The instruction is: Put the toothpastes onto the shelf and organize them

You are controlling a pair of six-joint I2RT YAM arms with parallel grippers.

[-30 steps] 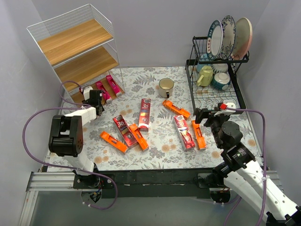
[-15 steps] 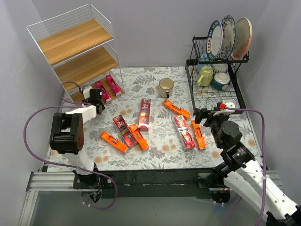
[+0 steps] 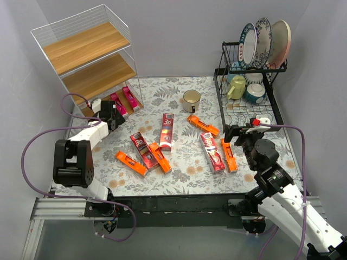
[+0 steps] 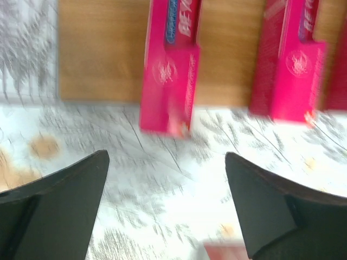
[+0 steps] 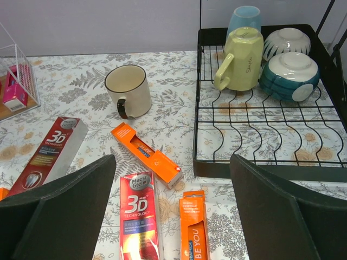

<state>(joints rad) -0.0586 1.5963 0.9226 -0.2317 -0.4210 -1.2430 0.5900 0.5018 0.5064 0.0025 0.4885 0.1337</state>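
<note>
**While seven toothpastes lie loose on the table [image 3: 179, 181], three pink ones sit on the shelf [image 3: 87, 46]**

Since both wrist cams show a wide gap between the fingers, both grippers are spread and pinching nothing. Nearest the bases, the right gripper [image 3: 232, 132] hovers around 4 o'clock on the table. A slim orange carton [image 3: 229, 155] lies at its 6 o'clock, with a dark red 3D carton [image 3: 212, 151] alongside. Over at 7 o'clock there's a little cluster: an orange box [image 3: 130, 163], a 3D box [image 3: 142, 149], and a second orange box [image 3: 160, 157] right beside that.

Going farther, a third 3D carton [image 3: 166, 130] lies near the middle, and an angled orange carton [image 3: 203, 125] is at its 3 o'clock. A cream mug [image 3: 191, 97] stands beyond them.

The left gripper [image 3: 110, 112] is at 10 o'clock, right at the shelf's bottom board [image 4: 103, 54]. It faces a magenta-pink carton [image 4: 168, 70] and a second pink carton [image 4: 293, 65], both with ends poking past the board's edge.

The black dish rack [image 3: 271, 111] at 2 o'clock holds plates [image 3: 265, 38].
</note>
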